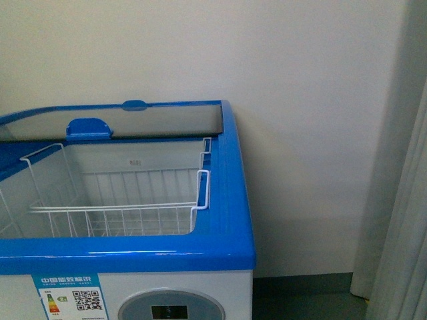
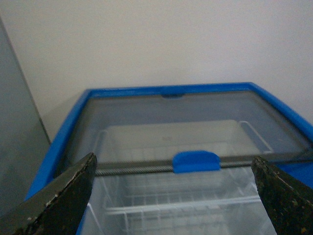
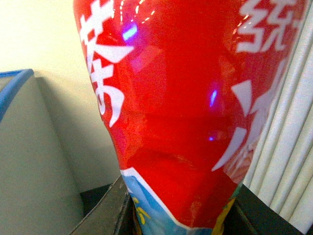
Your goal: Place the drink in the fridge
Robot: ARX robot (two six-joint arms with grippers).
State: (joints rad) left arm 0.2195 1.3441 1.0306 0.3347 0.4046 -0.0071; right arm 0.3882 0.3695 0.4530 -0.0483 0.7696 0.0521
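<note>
Left tool (image 2: 172,160): dark, scuffed fingers (image 2: 68,196)

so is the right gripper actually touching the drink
Touching. The right wrist view shows the drink sitting inside the right gripper, one finger pressed flush against its label, no gap.

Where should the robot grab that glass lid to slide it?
By the blue handle on the near edge of the glass lid, coming down from above with the open left gripper: it sticks up from the flat, smooth glass.
</note>
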